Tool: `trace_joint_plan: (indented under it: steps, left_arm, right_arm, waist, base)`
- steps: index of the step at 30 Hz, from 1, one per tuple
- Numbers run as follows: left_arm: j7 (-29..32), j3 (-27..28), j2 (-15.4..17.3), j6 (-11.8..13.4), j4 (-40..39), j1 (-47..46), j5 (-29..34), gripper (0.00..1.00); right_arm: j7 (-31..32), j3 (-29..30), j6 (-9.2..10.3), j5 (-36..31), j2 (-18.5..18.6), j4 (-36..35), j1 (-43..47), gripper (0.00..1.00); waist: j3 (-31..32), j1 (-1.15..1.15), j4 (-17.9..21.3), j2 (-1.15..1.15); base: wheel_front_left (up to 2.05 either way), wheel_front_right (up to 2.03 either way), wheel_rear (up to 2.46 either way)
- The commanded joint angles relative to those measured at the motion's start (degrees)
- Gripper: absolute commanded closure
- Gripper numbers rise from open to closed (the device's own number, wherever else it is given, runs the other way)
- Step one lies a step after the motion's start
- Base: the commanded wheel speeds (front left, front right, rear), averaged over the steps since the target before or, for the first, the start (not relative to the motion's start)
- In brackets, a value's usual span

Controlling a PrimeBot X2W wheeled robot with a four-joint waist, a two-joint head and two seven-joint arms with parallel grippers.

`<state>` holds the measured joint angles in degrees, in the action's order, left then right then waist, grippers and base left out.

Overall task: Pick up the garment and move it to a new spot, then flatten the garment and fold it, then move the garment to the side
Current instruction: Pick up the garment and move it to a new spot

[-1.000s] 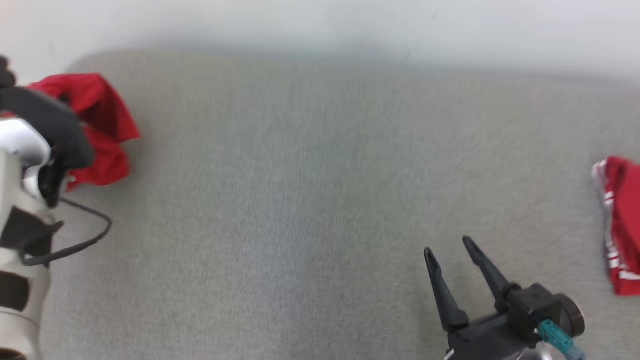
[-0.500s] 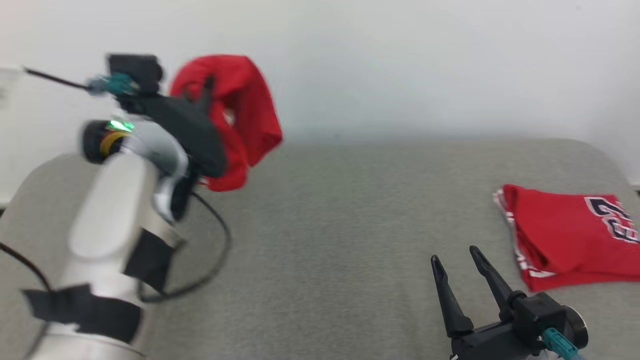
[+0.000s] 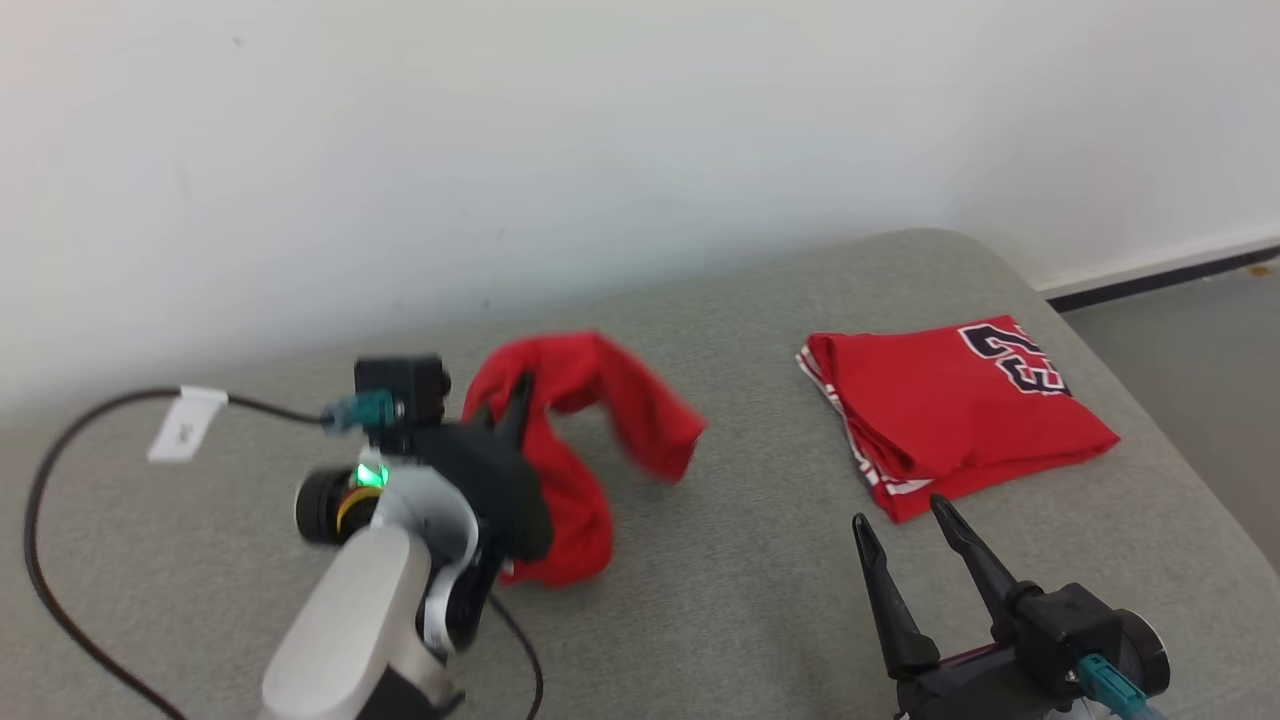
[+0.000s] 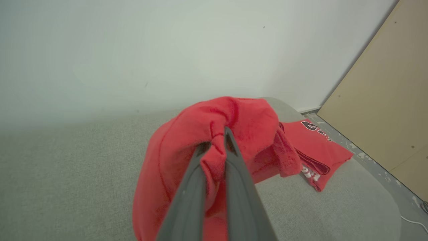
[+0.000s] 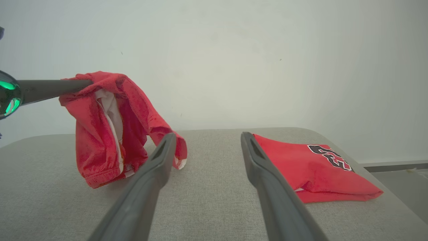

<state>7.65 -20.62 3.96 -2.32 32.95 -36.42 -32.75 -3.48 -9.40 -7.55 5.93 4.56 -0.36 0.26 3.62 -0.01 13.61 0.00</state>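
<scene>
My left gripper (image 3: 520,395) is shut on a bunched fold of the red garment (image 3: 590,440), holding it up over the middle-left of the grey padded table (image 3: 740,600). In the left wrist view the red cloth (image 4: 247,124) is pinched between the left gripper's (image 4: 217,140) two fingers and drapes around them. Seen from the right wrist, the garment (image 5: 110,134) hangs crumpled from the left gripper's fingers (image 5: 50,88), its lower hem down at the table surface. My right gripper (image 3: 895,515) stands open and empty near the front right, (image 5: 207,137) pointing between the two red pieces.
A folded red jersey (image 3: 950,410) with dark numbers lies at the table's right end, also in both wrist views (image 4: 321,150) (image 5: 301,164). A black cable (image 3: 40,520) loops at the left. White wall behind; floor (image 3: 1200,330) beyond the right edge.
The head camera has swung, so the whole picture shifted. My left gripper has carried the hanging garment from the far left toward the middle, closer to the folded jersey. The right gripper stays open.
</scene>
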Motion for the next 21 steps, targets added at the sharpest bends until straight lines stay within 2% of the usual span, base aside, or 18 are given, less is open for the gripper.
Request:
trace_joint_plan:
  steps: [1, 5, 6, 7, 8, 13, 21]
  left_arm:
    - [-0.24, 0.09, 0.29, 0.81, 0.08, 2.64, -0.81, 1.0]
    - [-0.78, -0.28, 0.47, 2.33, 1.86, 6.91, -0.47, 1.0]
    - [-1.15, -0.62, 0.5, 2.2, 2.32, 7.89, -0.16, 0.8]
    - [-1.68, -0.83, 0.48, 2.04, 2.88, 8.74, -0.14, 0.04]
    - [-2.53, -0.69, 0.53, 2.41, 3.49, 9.57, -0.23, 0.0]
    - [-6.66, -0.58, 0.54, 2.61, 6.33, 13.39, -0.26, 0.0]
    - [-20.88, 2.1, 2.22, 3.58, 2.2, 18.86, 1.17, 0.0]
  right_arm:
    - [0.02, -0.12, 0.15, 0.04, 0.18, 0.09, 0.51, 0.0]
    - [-0.08, -0.08, 0.15, 0.33, 0.01, 0.31, 0.73, 0.0]
    - [-0.05, -0.18, 0.15, 0.37, -0.06, 0.34, 0.75, 0.0]
    - [-0.08, -0.16, 0.15, 0.39, -0.11, 0.4, 0.81, 0.0]
    - [-0.11, -0.28, 0.15, 0.48, -0.13, 0.48, 0.89, 0.0]
    - [-0.42, -0.24, 0.15, 0.61, -0.3, 0.61, 1.17, 0.0]
    - [-0.93, 2.04, 0.15, 0.37, -0.53, 0.05, 2.57, 0.0]
  waist:
    - [-0.05, 0.01, 2.69, 0.0]
    - [0.07, 0.01, 2.07, 0.0]
    - [0.18, 0.01, 1.8, 0.0]
    - [0.34, 0.01, 1.44, 0.0]
    - [0.49, 0.01, 1.13, 0.0]
    - [1.05, 0.01, -0.88, 0.0]
    - [1.56, 0.01, -5.52, 0.0]
  base:
    - [0.0, 0.0, 0.0]
    - [0.0, 0.0, 0.0]
    - [0.0, 0.0, 0.0]
    - [0.0, 0.0, 0.0]
    - [0.0, 0.0, 0.0]
    - [0.0, 0.0, 0.0]
    - [0.0, 0.0, 0.0]
